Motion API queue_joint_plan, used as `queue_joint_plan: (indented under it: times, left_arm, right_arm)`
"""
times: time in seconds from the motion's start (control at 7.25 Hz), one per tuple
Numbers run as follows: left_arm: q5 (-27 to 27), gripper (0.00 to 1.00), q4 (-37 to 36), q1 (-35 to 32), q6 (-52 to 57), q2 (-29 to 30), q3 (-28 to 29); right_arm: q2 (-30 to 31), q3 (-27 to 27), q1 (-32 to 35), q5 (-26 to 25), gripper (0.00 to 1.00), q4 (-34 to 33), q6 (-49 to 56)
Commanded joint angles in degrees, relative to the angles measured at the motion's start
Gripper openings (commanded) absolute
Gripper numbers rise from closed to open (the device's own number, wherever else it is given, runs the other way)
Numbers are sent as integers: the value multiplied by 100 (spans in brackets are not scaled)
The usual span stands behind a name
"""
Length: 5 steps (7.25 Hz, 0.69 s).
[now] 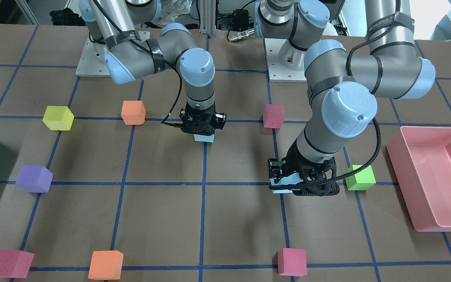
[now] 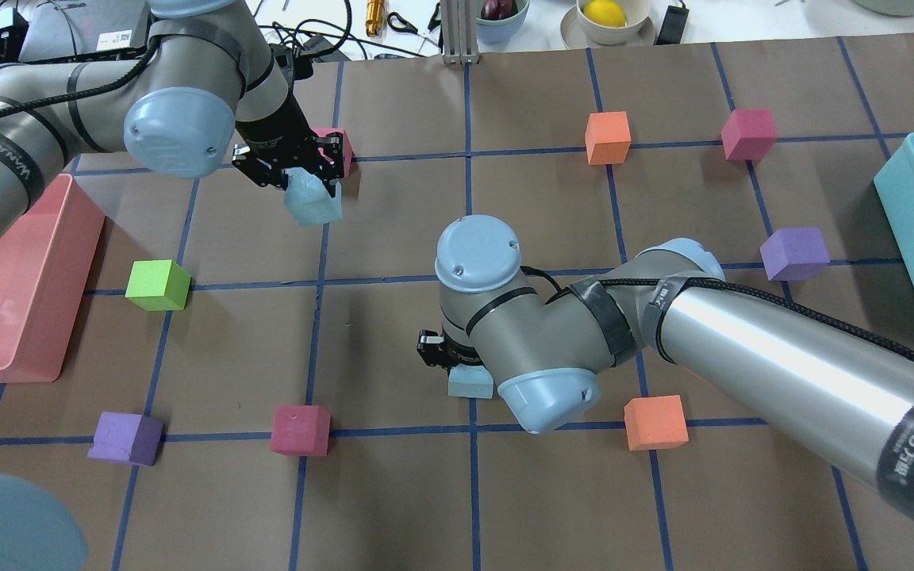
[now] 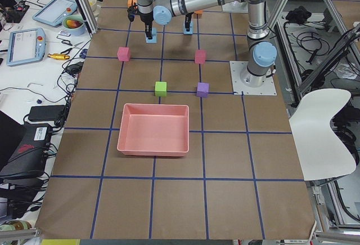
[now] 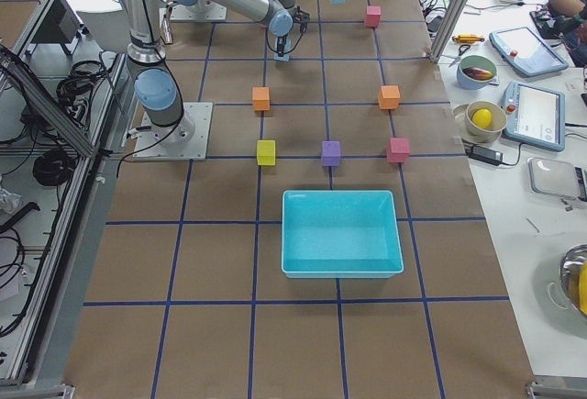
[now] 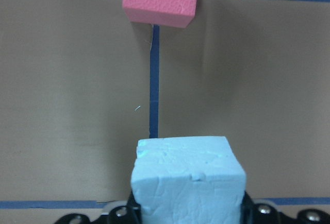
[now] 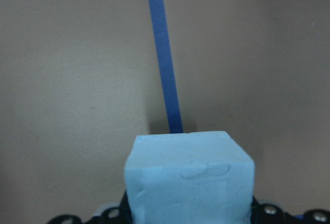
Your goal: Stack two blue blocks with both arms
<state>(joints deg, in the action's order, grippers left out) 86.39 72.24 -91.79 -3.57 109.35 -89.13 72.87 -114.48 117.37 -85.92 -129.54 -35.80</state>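
My left gripper [image 2: 308,189] is shut on a pale blue block [image 2: 313,205] and holds it tilted, well above the table; it also shows in the front view [image 1: 285,184] and fills the bottom of the left wrist view [image 5: 188,180]. My right gripper [image 2: 457,366] is shut on the second blue block [image 2: 470,382], low over a blue tape line near the table's middle. That block shows under the gripper in the front view [image 1: 204,137] and in the right wrist view [image 6: 189,180]. I cannot tell whether it touches the table.
A pink cube [image 2: 343,145] sits just beyond the left gripper. A green cube [image 2: 157,284] and a pink bin [image 2: 28,262] lie on the left side. An orange cube [image 2: 655,422] sits beside the right arm. A teal bin [image 2: 913,238] stands at the right edge. Purple, pink and orange cubes are scattered about.
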Motion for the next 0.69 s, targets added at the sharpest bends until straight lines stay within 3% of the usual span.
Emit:
queue_joint_plan:
  times: [0.0, 0.14, 0.55]
  left_arm:
    - [-26, 0, 271, -15, -4, -237, -61]
    - [-34, 0, 281, -15, -4, -317, -139]
    - [-43, 0, 360, -23, -21, -449, -228]
  right_arm:
    - [-18, -223, 5, -21, 77, -349, 11]
    - [-27, -233, -12, -38, 99, -535, 29]
    - [105, -32, -161, -38, 100, -397, 38]
